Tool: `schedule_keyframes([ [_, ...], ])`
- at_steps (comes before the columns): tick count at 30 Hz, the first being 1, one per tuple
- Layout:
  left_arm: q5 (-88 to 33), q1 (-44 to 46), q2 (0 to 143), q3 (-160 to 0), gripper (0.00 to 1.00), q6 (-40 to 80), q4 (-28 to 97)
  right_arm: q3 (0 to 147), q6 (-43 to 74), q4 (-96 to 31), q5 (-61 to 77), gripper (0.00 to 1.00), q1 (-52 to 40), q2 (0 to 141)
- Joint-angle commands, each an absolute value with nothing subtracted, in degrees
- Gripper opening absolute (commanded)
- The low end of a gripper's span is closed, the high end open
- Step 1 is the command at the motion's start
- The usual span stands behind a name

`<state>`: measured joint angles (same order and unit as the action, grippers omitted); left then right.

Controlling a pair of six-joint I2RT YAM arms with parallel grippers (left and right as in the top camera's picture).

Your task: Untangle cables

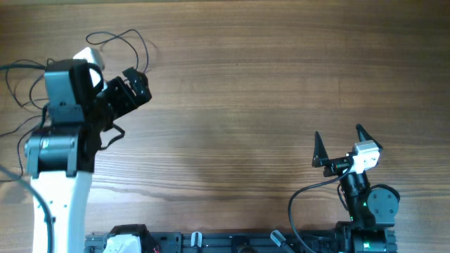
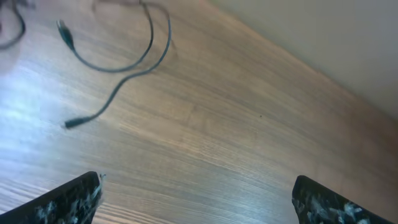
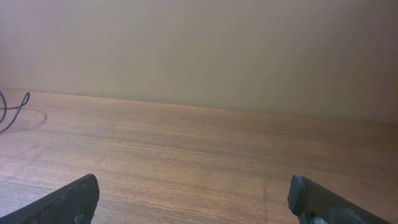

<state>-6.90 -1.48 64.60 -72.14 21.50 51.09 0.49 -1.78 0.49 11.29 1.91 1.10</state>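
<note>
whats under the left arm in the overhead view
Thin black cables loop out from beneath the left arm on both sides, lying on the wooden table. Where the strands meet, and any knot, is covered by the arm and cannot be seen.

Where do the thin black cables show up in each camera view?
Overhead: the thin black flexible cables loop in the top left corner.
Left wrist: the cables lie in the upper left as loose strands with plug ends.
Right wrist: only one strand shows, at the far left edge.
Shared landmark: the brown wooden table.
</note>
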Motion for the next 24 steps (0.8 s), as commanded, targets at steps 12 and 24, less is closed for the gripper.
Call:
schedule_keyframes([
  [12,-6.2,-1.2,22.1,-51.6,1.0,15.4,51.1,0.3,-1.4,0.8,10.3,1.0,1.7,0.3],
  [24,-7.0,-1.2,0.2,-39.4,1.0,15.4,52.8,0.3,-1.4,0.8,10.3,1.0,1.7,0.3],
])
